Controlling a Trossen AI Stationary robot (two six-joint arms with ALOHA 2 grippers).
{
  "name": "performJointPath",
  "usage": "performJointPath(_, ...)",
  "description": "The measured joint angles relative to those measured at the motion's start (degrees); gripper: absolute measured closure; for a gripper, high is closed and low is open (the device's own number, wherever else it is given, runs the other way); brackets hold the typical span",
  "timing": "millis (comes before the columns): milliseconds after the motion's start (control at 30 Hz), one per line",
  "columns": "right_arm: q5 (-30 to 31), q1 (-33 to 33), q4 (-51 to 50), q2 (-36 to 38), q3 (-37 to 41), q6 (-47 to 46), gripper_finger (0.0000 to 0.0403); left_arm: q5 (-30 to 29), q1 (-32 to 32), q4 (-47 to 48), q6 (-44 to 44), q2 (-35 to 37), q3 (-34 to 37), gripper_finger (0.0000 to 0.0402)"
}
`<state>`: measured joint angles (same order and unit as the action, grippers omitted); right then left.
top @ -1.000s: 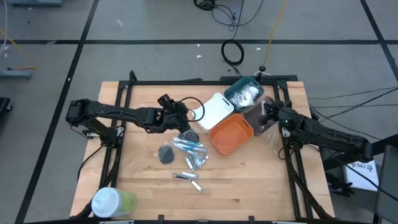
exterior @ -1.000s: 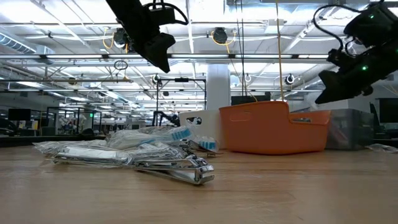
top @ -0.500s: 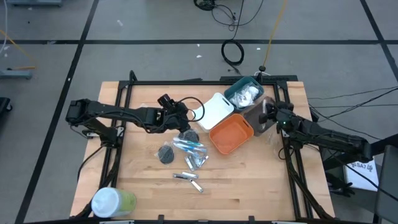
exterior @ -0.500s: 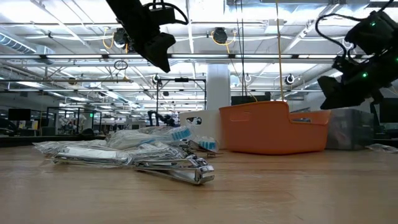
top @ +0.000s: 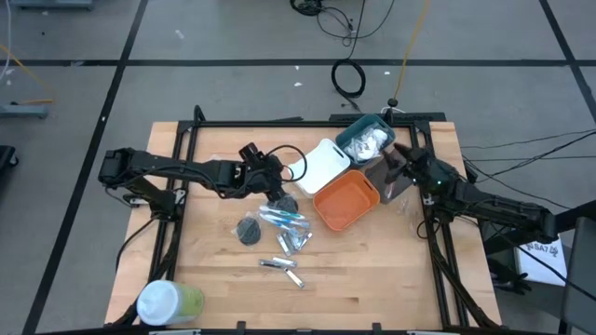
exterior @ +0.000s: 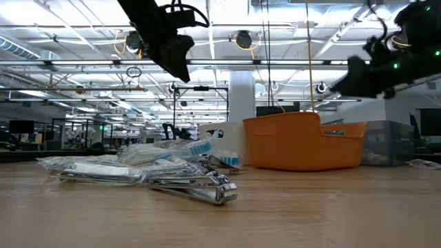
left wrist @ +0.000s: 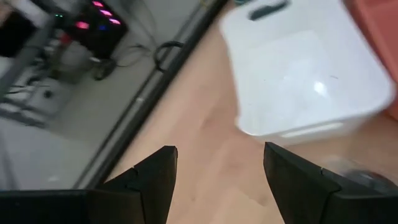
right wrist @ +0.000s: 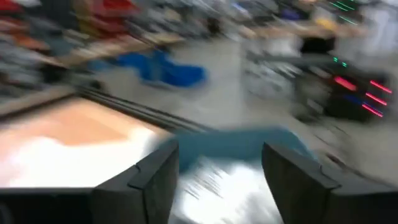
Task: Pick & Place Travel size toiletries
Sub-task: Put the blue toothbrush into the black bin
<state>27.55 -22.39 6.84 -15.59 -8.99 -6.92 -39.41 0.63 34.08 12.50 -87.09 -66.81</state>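
Motion smears the teal bin (right wrist: pixel 249 146) past the right gripper's (right wrist: pixel 214 180) parted, empty fingers (right wrist: pixel 149 180); left fingers (left wrist: pixel 155 180) parted too.

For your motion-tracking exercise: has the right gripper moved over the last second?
Yes. In the high view the right gripper has shifted from beside the dark bin toward the teal bin, its fingers now apart.

The table (top: pixel 372 279) is pale wood with a smooth, slightly satin top that shows grain. The nail clipper (exterior: pixel 196 187) at lower centre of the low view is polished metal, mirror bright. The packets (exterior: pixel 103 167) beside it are crinkly, glossy clear film. The orange bin (top: pixel 345 202) and the white bin (left wrist: pixel 311 81) look like smooth plastic, the white one with a shiny spot. The grey disc (top: pixel 249 229) is matt. Both arms are matt black.
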Motion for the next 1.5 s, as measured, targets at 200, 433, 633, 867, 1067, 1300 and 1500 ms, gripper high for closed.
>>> performJointPath(200, -19.26, 0.02, 14.72, -0.67, -0.07, 2.48, 0.0172, 17.25, 0.04, 0.59, 0.28, 0.00, 0.00, 0.0167)
performJointPath(433, -26.52, 0.02, 17.02, -2.49, -0.11, 2.35, 0.0187, 26.02, 3.83, -0.28, -2.39, -2.86, 0.00, 0.0167)
performJointPath(633, -27.74, 0.02, 17.23, -3.84, -0.22, 2.69, 0.0190, 31.57, 8.38, -2.25, -10.91, -12.72, 0.00, 0.0167)
performJointPath(867, -27.81, 0.02, 17.16, -5.18, -0.22, 2.69, 0.0190, 32.11, 10.70, -6.70, -11.40, -20.30, 0.02, 0.0167)
performJointPath(1067, -27.80, 0.02, 17.30, -6.07, -0.22, 1.73, 0.0190, 32.15, 10.81, -10.51, -13.97, -21.22, 0.02, 0.0167)
performJointPath(1300, -27.83, 0.02, 17.31, -6.75, -0.22, 1.62, 0.0190, 31.64, 10.74, -12.14, -17.23, -20.53, 0.00, 0.0167)
performJointPath(1500, -27.83, 0.02, 17.32, -7.02, -0.22, 1.64, 0.0190, 30.17, 10.63, -14.87, -21.83, -20.09, 0.00, 0.0167)
